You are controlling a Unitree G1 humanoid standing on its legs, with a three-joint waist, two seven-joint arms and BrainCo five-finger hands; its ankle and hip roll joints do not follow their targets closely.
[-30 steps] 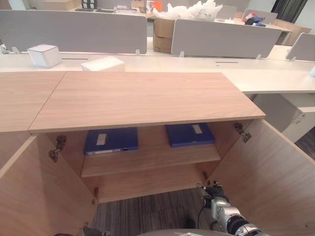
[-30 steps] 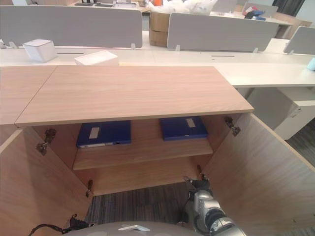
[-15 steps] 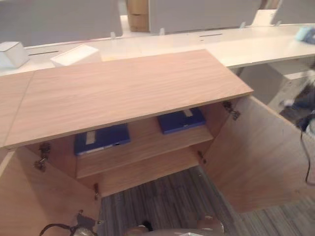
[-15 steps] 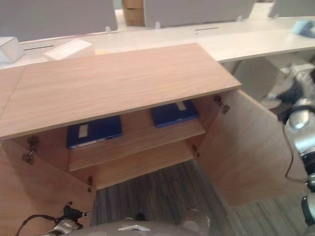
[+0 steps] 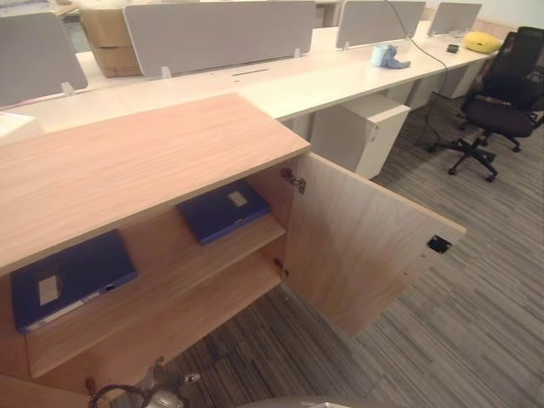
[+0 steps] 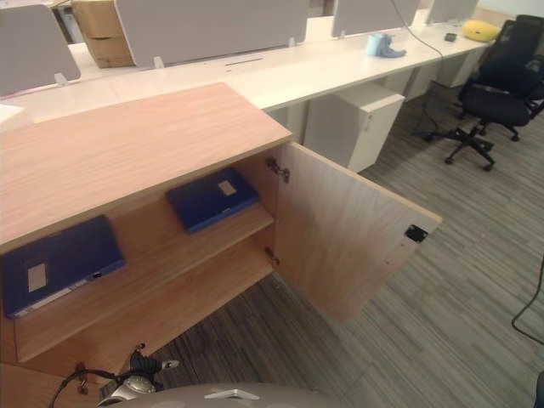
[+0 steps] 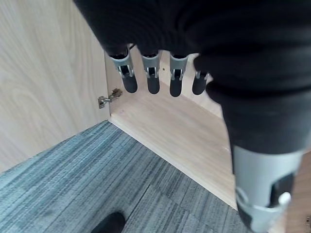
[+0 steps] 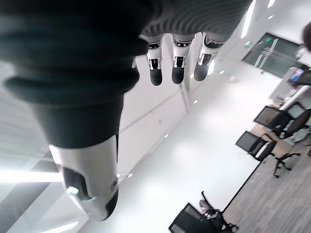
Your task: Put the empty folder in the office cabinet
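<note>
Office floor, grey striped carpet (image 5: 442, 340); long white desks (image 5: 340, 72) with grey divider screens (image 5: 221, 34) behind; black swivel chair (image 5: 501, 93) far right.

Item 1: office cabinet (image 5: 127, 161), wood-grain, low. Right door (image 5: 365, 246) swung wide open, so the shelves can be reached from the front. I judge it is open to receive the folder.

Item 2: blue folder (image 5: 223, 209), flat on the upper shelf (image 5: 161, 280), right half, label side up.

Item 3: second blue folder (image 5: 68, 279), flat on the same shelf, left half, well apart from the first. I cannot tell which of the two is the empty one named in the task; both lie inside the cabinet, so I judge the placing done or nearly so. Flat stowing suits a thin folder that would slump if stood upright.

Item 4: left hand (image 7: 150, 73). Hangs low before the cabinet's bottom board, fingers (image 7: 129, 80) straight and pointing down in a row, relaxed, nothing in them. Thumb off to one side, also free.

Item 5: right hand (image 8: 177, 58). Raised and turned so that its wrist view looks up at ceiling and lights. Fingers (image 8: 155, 73) extended, loose, holding nothing.

Item 6: cardboard box (image 5: 106, 38) behind the screens; pale blue object (image 5: 387, 56) on the desk. Not involved.
</note>
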